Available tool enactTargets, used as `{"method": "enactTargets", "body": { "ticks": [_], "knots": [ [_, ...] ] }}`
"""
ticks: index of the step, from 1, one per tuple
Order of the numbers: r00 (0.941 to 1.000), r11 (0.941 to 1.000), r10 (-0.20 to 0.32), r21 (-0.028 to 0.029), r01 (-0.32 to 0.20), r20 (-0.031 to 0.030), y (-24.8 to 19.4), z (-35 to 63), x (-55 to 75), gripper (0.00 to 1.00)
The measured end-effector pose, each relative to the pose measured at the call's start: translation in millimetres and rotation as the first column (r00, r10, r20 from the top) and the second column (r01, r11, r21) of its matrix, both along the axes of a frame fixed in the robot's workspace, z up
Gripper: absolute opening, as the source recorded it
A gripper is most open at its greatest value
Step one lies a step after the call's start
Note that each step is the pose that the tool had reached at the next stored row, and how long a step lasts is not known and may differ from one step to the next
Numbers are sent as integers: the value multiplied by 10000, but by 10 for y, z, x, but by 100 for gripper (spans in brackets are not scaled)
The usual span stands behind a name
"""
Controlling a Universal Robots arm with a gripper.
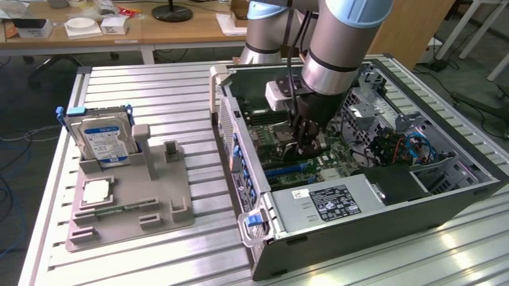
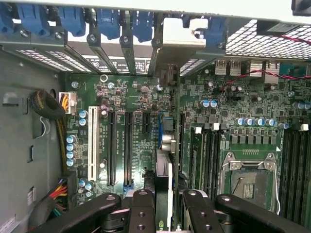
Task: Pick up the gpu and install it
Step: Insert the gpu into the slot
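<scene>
The gpu shows edge-on in the wrist view, standing upright over the motherboard among the long expansion slots. Its silvery bracket end lies against the case's rear slot openings. My gripper is shut on the card's upper edge, one black finger on each side. In the exterior view the gripper reaches down inside the open computer case, low over the board. Whether the card's connector sits fully in its slot is hidden.
A hard drive with a blue-white label stands on a grey fixture at the exterior view's left, with a processor chip and memory stick. Inside the case are the power supply, cables and processor socket.
</scene>
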State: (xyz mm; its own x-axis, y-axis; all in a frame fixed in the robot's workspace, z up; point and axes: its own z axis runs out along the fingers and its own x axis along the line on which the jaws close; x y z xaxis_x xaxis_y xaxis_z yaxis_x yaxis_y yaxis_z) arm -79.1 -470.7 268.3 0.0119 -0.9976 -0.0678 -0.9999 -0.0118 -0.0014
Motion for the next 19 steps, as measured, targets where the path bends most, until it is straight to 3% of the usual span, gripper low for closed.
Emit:
{"method": "enactTargets", "body": {
  "ticks": [19],
  "knots": [
    [10000, 10000, 0, -1, 0, -3, 0, -149, -31, 27]
  ]
}}
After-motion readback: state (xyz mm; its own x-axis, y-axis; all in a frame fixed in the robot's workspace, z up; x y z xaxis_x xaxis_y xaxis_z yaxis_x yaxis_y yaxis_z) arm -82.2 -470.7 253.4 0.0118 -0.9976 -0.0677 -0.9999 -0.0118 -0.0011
